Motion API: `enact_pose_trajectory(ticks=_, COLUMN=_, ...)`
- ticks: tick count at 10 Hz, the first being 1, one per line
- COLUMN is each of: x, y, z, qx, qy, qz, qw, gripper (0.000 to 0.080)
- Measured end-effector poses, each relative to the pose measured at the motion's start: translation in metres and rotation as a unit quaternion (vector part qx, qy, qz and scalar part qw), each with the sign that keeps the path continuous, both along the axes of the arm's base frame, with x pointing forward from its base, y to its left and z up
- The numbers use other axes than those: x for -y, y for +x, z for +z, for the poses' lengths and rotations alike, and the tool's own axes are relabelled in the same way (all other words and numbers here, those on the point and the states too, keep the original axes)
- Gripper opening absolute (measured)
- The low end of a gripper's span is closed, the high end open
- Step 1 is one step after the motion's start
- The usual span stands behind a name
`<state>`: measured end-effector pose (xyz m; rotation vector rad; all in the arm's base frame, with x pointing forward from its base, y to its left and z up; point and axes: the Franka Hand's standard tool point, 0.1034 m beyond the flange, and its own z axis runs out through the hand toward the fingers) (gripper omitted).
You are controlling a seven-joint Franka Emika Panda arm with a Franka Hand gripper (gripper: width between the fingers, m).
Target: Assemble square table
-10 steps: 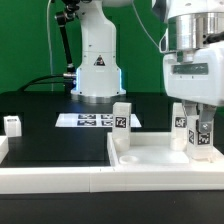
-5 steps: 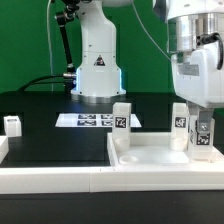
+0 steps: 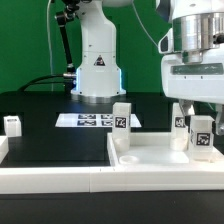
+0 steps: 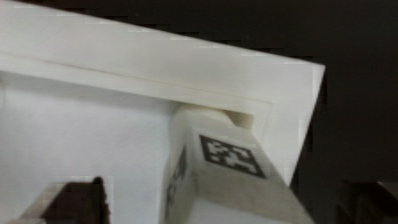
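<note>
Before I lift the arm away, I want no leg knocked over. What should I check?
1. The gripper has its jaws open: ok.
2. Both fingers are clear of the corner leg: ok, gaps show in the wrist view.
3. The corner leg is upright on the tabletop: ok.
4. The corner leg is fully seated: cannot tell.
5. The loose leg is mounted: not ok, it stands off the tabletop.

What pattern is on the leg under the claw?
Black-and-white square tag on white leg; wrist view.

The leg (image 4: 217,160) runs off the blurred wrist view.
</note>
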<state>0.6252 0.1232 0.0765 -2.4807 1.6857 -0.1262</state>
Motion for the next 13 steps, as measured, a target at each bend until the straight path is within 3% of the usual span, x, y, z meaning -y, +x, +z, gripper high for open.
enact_pose_trajectory(ticks=4, x=0.0042, y=0.0009, z=-0.0004, qx=0.008, qy=-0.022, qz=0.128, qw=0.991, gripper=0.0649)
enact_pose_trajectory(ticks=7, x=0.0001, y=0.002, z=0.0003, qx=0.013, qy=-0.043, qz=0.233, qw=0.971, gripper=0.0649)
enact_pose_trajectory(ticks=13, x=0.0046, y=0.0047, z=0.0052, qx=0.025, qy=-0.081, qz=0.434, qw=0.897, gripper=0.0649)
